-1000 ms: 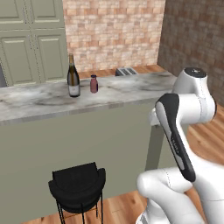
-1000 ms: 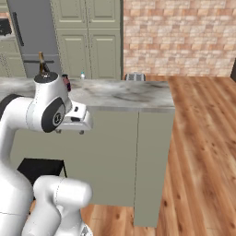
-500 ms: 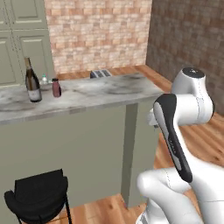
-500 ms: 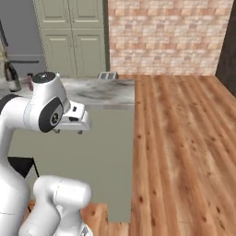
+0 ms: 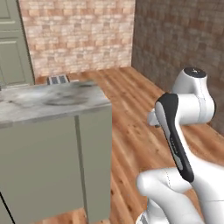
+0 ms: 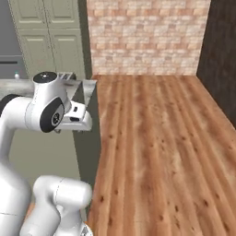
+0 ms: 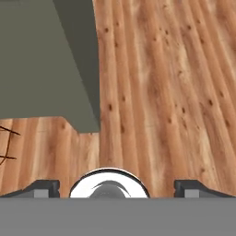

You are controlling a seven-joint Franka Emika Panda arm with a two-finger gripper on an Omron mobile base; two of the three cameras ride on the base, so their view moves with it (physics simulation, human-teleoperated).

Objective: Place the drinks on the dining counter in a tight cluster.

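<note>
The dining counter's end shows as a grey-veined marble top (image 5: 48,98) on a sage-green wall, seen too in the right base view (image 6: 87,84). The drinks are out of view, except perhaps a tiny pale-topped thing (image 6: 17,75) on the top behind my arm, too small to identify. My arm is folded up beside the counter's end. In the hand view my gripper (image 7: 117,189) looks down at the wooden floor, its fingertips (image 7: 46,188) wide apart and open with nothing between them. The counter's green wall (image 7: 41,60) fills that view's upper left.
Wooden floor (image 6: 156,138) stretches to the right of the counter, up to a brick wall (image 5: 78,35). Sage cabinets (image 6: 46,32) stand behind the counter. A small grey striped object (image 5: 57,79) lies beyond the counter's far edge. Thin black stool lines (image 7: 7,143) show at the hand view's left.
The whole picture has shifted: the base has moved rightwards along the counter, so the wine bottle and the maroon bottle have left the views, and the black stool mostly has too. The gripper has stayed open.
</note>
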